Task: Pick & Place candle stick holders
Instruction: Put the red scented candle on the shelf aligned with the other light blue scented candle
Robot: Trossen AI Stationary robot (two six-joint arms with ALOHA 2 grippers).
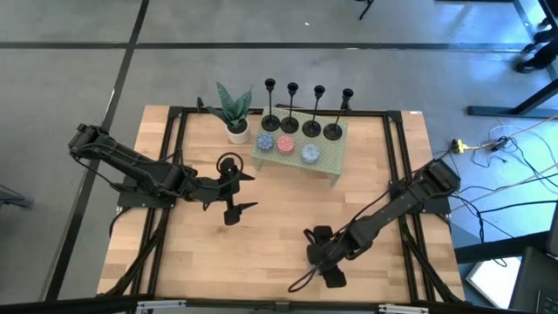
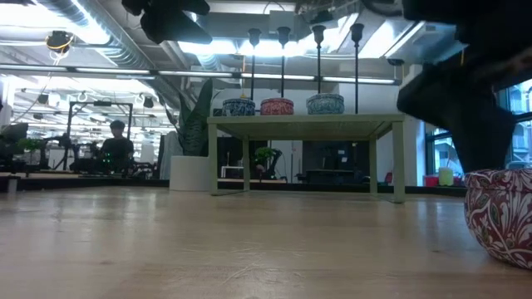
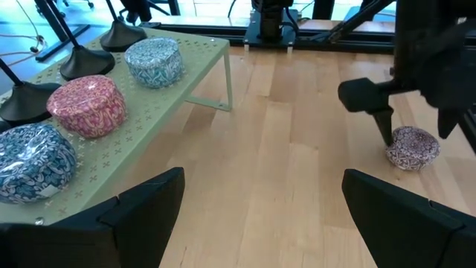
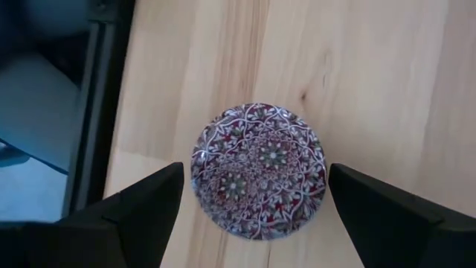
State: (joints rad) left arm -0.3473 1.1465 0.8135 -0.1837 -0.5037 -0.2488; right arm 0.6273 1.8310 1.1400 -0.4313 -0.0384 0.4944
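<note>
While candle stick holders (image 1: 301,109) stand on shelf (image 1: 323,161), both end effectors well apart.

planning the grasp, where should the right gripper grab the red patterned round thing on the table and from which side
Take the red patterned round piece across its curved sides, coming straight down from above. It lies low on the bare table, so its flanks are the only faces to pinch. The right gripper hangs above it, open, a finger on each side.

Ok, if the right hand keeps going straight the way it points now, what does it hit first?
Most likely the red patterned round tin. The right hand points straight down at it, fingers open either side, with bare wooden table around it. How high it hangs above the tin is hard to judge.
</note>
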